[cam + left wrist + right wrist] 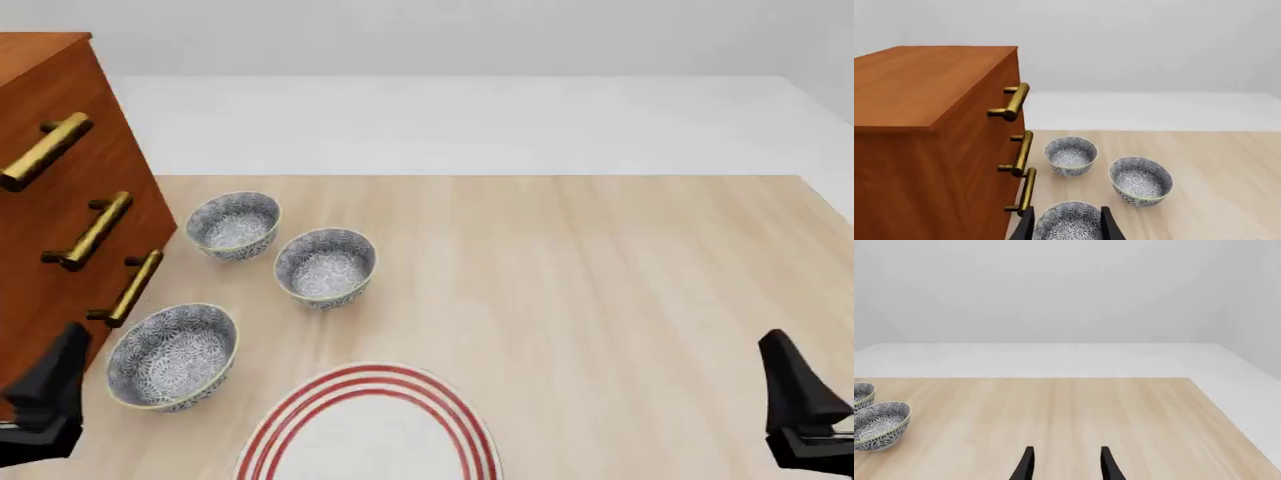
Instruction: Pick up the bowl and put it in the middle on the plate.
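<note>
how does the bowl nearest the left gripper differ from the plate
The bowl is deep and steep-walled; the plate is flat and clearly wider. The bowl carries a dense grey-blue floral pattern; the plate is white with three red rings near its rim. The bowl shows whole in the front view, beside the drawer cabinet; the plate is cut off by the picture's lower edge. Both are round, sit on the wooden table, and are not gripped.

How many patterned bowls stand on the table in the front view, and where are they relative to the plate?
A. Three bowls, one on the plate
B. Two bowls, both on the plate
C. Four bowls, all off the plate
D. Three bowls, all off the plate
D: the near bowl, the middle bowl and the far bowl all stand on the wood, apart from the plate, which carries nothing.
</note>
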Available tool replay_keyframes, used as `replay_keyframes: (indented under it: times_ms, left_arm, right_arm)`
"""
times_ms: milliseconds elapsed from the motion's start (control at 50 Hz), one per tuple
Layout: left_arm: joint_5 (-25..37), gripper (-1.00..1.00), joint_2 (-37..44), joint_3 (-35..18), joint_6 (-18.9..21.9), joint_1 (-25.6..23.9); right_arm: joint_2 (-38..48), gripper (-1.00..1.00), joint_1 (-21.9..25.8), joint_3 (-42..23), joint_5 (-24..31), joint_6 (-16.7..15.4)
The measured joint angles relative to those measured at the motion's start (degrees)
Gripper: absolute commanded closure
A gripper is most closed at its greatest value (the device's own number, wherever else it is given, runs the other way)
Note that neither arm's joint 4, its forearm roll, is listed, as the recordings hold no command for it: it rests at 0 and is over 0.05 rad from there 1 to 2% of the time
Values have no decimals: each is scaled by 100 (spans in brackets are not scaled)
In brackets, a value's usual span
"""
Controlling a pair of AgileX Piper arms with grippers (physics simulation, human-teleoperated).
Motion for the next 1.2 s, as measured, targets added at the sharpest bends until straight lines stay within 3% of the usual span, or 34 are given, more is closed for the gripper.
replay_keyframes:
  times_ms: [280, 620, 880, 1200]
  left_arm:
    - [-87, -100, -212, 61, 131, -421]
    - [171, -100, 49, -491, -88, -715]
    - [55, -100, 1327, -1290, -133, -1505]
    - [120, -100, 3283, -2398, 422, -2465]
  right_arm:
    - [23, -100, -2, -11, -10, -2]
    - [28, -100, -4, -10, -13, -5]
    - [31, -100, -6, -12, -11, -3]
    - [21, -100, -7, -16, 1, -7]
